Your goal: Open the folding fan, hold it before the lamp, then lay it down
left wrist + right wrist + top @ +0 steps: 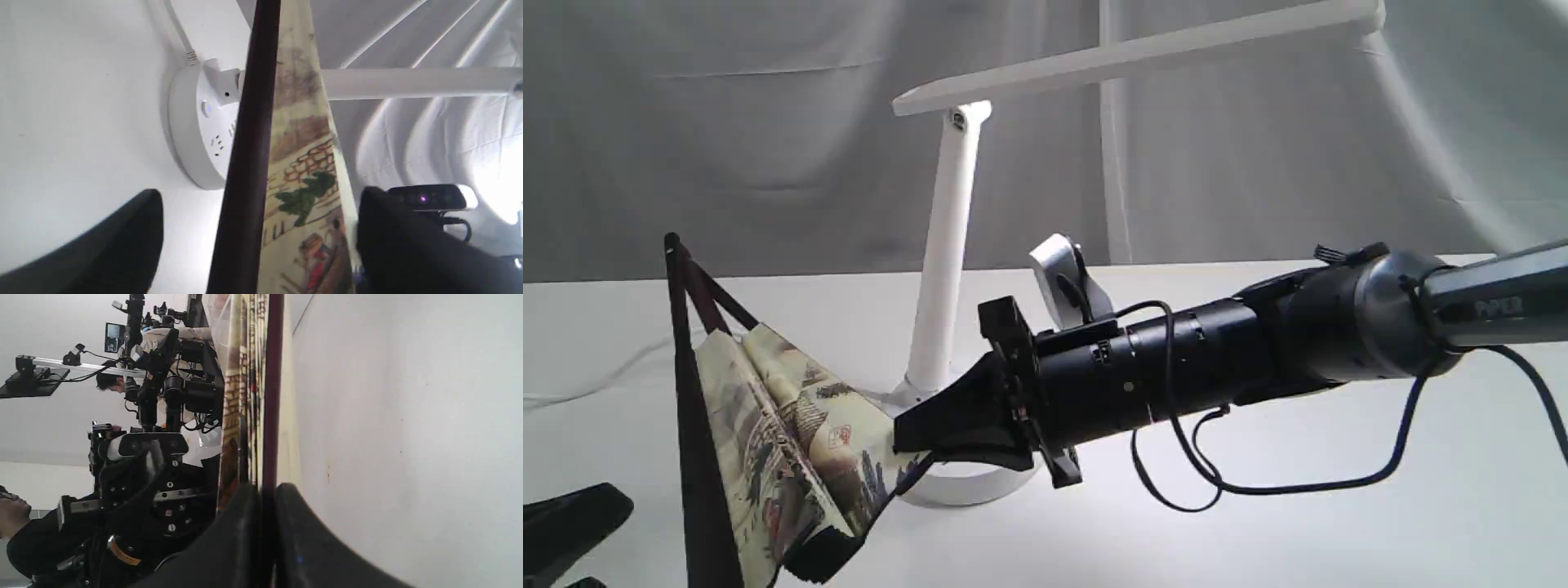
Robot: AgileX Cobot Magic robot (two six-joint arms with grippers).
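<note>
Fan (792, 425) sat at the lower left of the exterior frame, held up off the table (1258, 531) by the right gripper, only part spread. One outer rib (686, 384) stood near upright, its top leaning a little left. The leaf (760, 392) fell away from it in pleats toward the right.

Right gripper (903, 437) reached in from the right of the frame to the leaf's right-hand end. Its wrist view settled it: jaws pinched tight on the fan's other dark rib, which ran straight out from between them.

Left gripper (259, 196): jaws spread wide, holding nothing. In its wrist view the upright rib ran lengthwise up the middle of the gap with the leaf beside it, and I saw no contact with either jaw. In the exterior frame one black jaw showed at the bottom left corner, left of the rib. A dark shape under the leaf's lower edge may have been the other jaw; I could not be sure.

Lamp (943, 269) stood behind the fan, its base just right of the leaf and behind the right gripper, its head bar across the top of the frame.

My read: opening not finished. The upright rib lay between the left jaws, long axis crossing their closing line, so the left arm was nearer and needed only to close, no reach. Then the two ribs could be drawn apart. Risk: with one grip only, the free rib might tip.
</note>
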